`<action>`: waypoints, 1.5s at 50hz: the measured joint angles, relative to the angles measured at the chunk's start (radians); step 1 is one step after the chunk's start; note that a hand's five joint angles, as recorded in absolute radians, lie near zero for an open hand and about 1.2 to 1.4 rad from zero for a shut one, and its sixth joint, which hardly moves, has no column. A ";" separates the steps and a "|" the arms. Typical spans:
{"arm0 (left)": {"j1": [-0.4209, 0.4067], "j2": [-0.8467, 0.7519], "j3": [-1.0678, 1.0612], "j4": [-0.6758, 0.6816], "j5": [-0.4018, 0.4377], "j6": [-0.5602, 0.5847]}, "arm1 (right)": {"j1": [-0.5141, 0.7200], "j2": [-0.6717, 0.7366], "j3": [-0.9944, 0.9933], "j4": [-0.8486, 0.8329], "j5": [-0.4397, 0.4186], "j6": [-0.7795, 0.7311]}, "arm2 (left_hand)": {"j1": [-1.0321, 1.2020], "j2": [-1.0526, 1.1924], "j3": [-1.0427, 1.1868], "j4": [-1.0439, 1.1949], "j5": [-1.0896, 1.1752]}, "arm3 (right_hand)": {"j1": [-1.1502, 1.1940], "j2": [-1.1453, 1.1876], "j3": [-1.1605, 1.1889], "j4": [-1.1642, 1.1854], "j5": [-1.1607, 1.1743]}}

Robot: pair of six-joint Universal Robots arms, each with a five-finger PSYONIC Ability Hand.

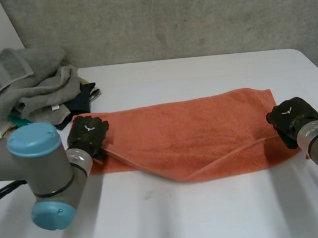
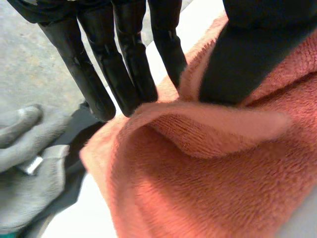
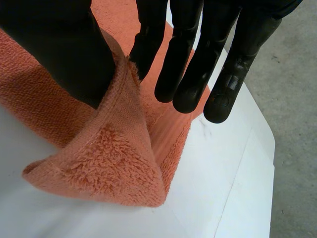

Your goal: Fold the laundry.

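Note:
An orange towel (image 1: 188, 136) lies lengthwise across the white table (image 1: 212, 214), its near edge folded over in a slanted flap. My left hand (image 1: 88, 133) is at the towel's left end. In the left wrist view a raised fold of the towel (image 2: 198, 188) is pinched between the thumb and the straight fingers (image 2: 89, 74). My right hand (image 1: 290, 117) holds the right end. There the thumb and fingers (image 3: 198, 59) pinch a corner of the towel (image 3: 109, 163), which is lifted off the table and hangs in a fold.
A pile of grey towels (image 1: 27, 80) sits at the table's back left, over a dark garment (image 1: 82, 100) close to my left hand. The grey cloth (image 2: 29, 168) lies just beyond the left fingertips. The table's right edge runs near my right hand.

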 measured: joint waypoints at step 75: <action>0.134 -0.024 0.263 0.210 0.120 0.073 | 0.128 0.225 -0.456 -0.346 0.106 -0.171 | 0.051 0.123 0.120 0.121 0.104 | 0.000 0.000 0.000 0.000 0.001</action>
